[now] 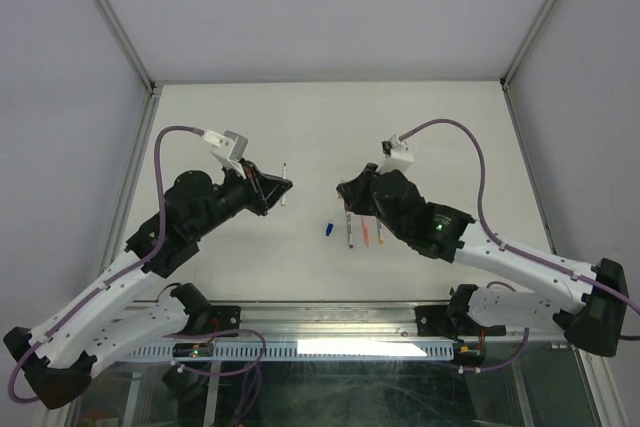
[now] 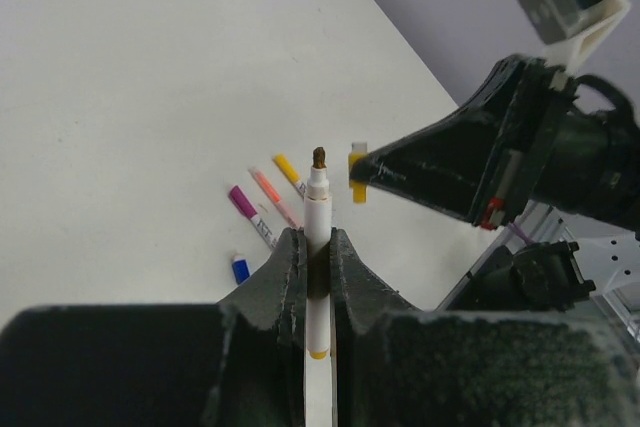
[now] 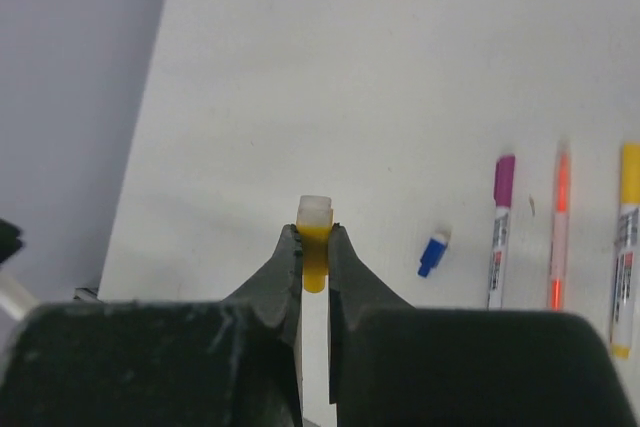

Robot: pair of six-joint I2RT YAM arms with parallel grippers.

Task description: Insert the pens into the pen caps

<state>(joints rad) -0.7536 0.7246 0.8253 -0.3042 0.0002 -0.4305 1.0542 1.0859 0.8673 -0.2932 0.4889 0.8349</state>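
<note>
White plastic pen, bare tip, clamped in L gripper; R gripper pinches stubby yellow cap.

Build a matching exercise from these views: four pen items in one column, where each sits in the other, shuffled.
1 yellow cap
2 blue cap
3 bare-tipped pen
4 purple-capped pen

A held by left end effector
B on table, no pen in it
C held by right end effector
D on table beside orange pen

Pairs: 1-C, 2-B, 3-A, 4-D
</note>
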